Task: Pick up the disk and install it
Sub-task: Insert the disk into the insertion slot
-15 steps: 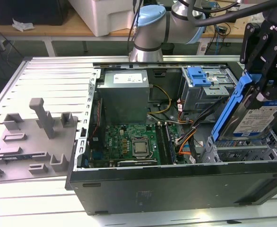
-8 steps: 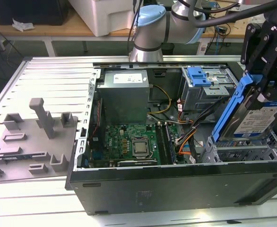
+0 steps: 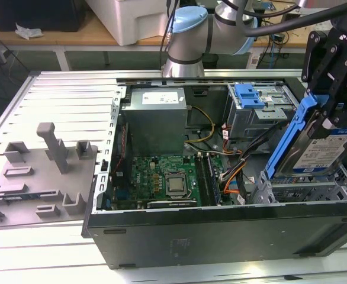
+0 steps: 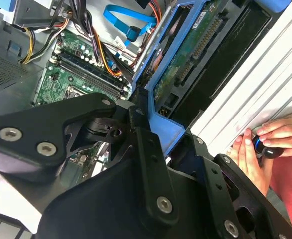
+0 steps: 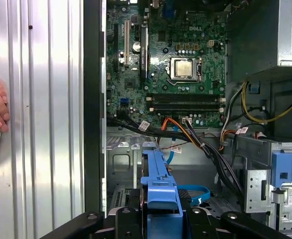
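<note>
The disk (image 3: 326,151), a silver drive with a blue-and-white label in a blue carrier frame (image 3: 289,137), hangs tilted on edge over the drive cage (image 3: 307,190) at the exterior view's right end of the open computer case. My black gripper (image 3: 327,111) is shut on its upper end. The second wrist view looks along the disk's green circuit-board underside (image 4: 195,46), with the blue frame (image 4: 164,133) clamped by a finger (image 4: 145,149). In the first wrist view the frame's edge (image 5: 157,178) stands between the gripper's black links (image 5: 158,219), above the case floor.
Inside the case lie a grey power supply box (image 3: 156,117), the green motherboard (image 3: 164,180), orange and black cables (image 3: 235,171) and a blue latch (image 3: 248,94). A grey fixture plate (image 3: 40,174) sits left of the case. A person's hands (image 4: 263,147) rest on the ribbed table (image 5: 41,124).
</note>
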Controlling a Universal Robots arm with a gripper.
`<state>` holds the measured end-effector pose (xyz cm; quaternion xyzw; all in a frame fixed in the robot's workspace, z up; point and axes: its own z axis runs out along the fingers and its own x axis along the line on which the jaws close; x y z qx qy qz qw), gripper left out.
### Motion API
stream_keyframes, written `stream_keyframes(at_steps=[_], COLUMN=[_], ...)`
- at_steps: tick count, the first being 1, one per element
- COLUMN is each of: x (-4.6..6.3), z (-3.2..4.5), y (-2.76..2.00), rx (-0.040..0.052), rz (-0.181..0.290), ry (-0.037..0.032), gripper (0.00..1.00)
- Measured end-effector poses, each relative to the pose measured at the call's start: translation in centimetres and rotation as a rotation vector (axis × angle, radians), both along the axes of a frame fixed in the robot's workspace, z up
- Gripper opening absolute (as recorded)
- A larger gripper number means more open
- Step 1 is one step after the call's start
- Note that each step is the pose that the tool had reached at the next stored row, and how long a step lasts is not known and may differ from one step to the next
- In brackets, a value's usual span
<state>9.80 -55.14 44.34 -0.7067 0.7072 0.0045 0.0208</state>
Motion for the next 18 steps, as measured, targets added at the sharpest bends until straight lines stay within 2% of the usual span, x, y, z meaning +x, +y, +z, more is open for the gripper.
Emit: stream_keyframes(at_steps=[18], x=[0.00], z=[-0.58], y=[-0.12], rx=[-0.0002], rz=[0.000], ry=[0.0000], gripper=[0.37])
